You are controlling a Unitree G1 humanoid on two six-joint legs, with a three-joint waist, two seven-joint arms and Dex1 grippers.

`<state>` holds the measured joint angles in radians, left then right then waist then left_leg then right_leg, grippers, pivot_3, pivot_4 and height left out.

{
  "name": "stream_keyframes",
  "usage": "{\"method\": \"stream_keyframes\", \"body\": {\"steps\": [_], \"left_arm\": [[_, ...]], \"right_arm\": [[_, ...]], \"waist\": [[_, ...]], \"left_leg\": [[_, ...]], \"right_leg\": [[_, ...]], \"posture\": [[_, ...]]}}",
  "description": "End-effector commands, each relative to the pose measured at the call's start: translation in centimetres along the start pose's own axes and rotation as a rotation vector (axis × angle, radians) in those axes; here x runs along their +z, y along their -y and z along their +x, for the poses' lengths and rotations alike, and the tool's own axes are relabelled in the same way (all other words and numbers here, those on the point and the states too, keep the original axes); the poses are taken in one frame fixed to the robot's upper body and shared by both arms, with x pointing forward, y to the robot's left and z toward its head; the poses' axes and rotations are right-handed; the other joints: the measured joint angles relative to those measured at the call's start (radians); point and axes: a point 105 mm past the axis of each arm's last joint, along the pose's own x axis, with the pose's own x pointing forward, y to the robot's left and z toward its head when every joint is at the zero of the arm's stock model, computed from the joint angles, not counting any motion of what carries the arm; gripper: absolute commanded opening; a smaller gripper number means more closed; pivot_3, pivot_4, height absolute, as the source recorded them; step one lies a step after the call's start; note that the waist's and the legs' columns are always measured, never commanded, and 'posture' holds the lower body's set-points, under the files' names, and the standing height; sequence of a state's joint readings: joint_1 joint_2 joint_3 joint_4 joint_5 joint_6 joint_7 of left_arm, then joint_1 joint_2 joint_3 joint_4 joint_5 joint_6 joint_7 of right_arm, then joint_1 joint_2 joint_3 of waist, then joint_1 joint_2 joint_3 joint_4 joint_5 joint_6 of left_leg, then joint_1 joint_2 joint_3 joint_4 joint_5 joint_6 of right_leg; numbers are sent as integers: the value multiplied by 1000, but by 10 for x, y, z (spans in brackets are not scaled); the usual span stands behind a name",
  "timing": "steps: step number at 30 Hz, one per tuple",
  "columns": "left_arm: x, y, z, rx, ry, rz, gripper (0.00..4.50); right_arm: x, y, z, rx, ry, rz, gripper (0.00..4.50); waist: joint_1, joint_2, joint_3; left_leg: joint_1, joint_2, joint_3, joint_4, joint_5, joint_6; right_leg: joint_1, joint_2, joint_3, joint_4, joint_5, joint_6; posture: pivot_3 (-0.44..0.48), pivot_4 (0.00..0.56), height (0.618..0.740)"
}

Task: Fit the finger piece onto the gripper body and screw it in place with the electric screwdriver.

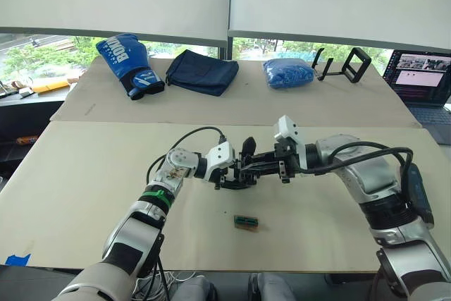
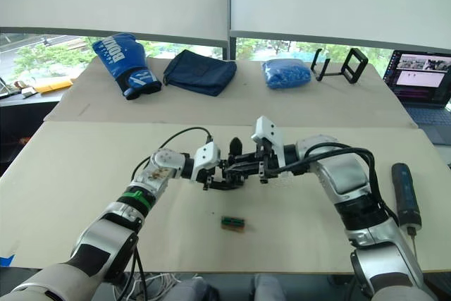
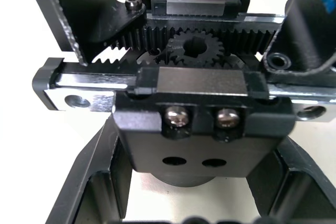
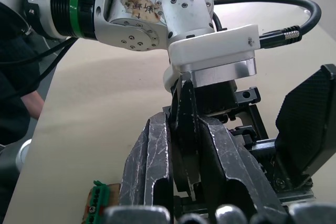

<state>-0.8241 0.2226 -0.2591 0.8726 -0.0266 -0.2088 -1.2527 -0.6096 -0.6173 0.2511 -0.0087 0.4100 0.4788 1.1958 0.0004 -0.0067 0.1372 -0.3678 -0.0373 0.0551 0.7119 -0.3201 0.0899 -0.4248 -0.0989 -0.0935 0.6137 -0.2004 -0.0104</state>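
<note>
Both my claws meet mid-table over beige board.
My left gripper (image 1: 236, 177) clasps the gripper body (image 3: 202, 103); my right gripper (image 1: 255, 168) pinches the finger piece (image 4: 185, 129); the electric screwdriver (image 2: 406, 195) lies aside; blinds drawn behind.

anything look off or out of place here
One thing: the dark blue-black cylindrical electric screwdriver lies close to the table's right edge, apart from both grippers, which meet mid-table around the chunky black gripper body. Nothing looks spilled or damaged.

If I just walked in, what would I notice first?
The two grippers meeting above the middle of the near table, the left gripper holding the gripper body while the right gripper pinches the finger piece against it. Then the blue boxing glove on the far table.
</note>
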Motion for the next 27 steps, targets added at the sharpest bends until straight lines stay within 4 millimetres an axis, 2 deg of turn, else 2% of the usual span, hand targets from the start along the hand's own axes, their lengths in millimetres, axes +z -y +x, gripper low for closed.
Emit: {"method": "stream_keyframes", "body": {"steps": [1,5,10,18,23,26,27], "left_arm": [[16,-5,-4,-3,37,49,2335],[16,-6,-4,-1,36,47,2335],[19,-6,-2,-3,42,49,2335],[19,-7,-2,3,43,46,2335],[17,-7,-3,4,41,44,2335],[18,-6,-2,1,43,42,2335],[18,-6,-1,0,44,42,2335]], "right_arm": [[-64,9,-10,-115,-239,138,303],[-58,10,-9,-110,-229,180,303],[-63,10,-9,-107,-273,258,303],[-59,11,-9,-109,-251,229,303],[-39,16,-6,-130,-157,124,303],[-9,19,-8,-115,-37,85,303],[4,18,-9,-97,9,81,803]], "waist": [[-1,0,0],[-1,0,0],[-1,0,0],[0,0,0],[0,0,0],[-1,0,0],[-1,0,0]], "left_leg": [[0,0,0,0,0,0],[0,0,0,0,0,0],[0,0,0,0,0,0],[0,0,0,0,0,1],[0,0,0,0,0,1],[-1,0,0,0,0,1],[-1,0,0,0,0,1]], "right_leg": [[0,0,0,0,0,0],[0,0,0,0,0,-1],[0,0,0,0,1,-1],[0,0,0,-1,1,-1],[0,0,0,-1,1,-1],[-1,0,0,-1,1,-1],[-1,0,0,-1,1,-1]], "posture": [[0,150,740],[0,150,740],[0,150,740],[0,150,740],[0,150,740],[0,150,740],[0,150,740]]}}
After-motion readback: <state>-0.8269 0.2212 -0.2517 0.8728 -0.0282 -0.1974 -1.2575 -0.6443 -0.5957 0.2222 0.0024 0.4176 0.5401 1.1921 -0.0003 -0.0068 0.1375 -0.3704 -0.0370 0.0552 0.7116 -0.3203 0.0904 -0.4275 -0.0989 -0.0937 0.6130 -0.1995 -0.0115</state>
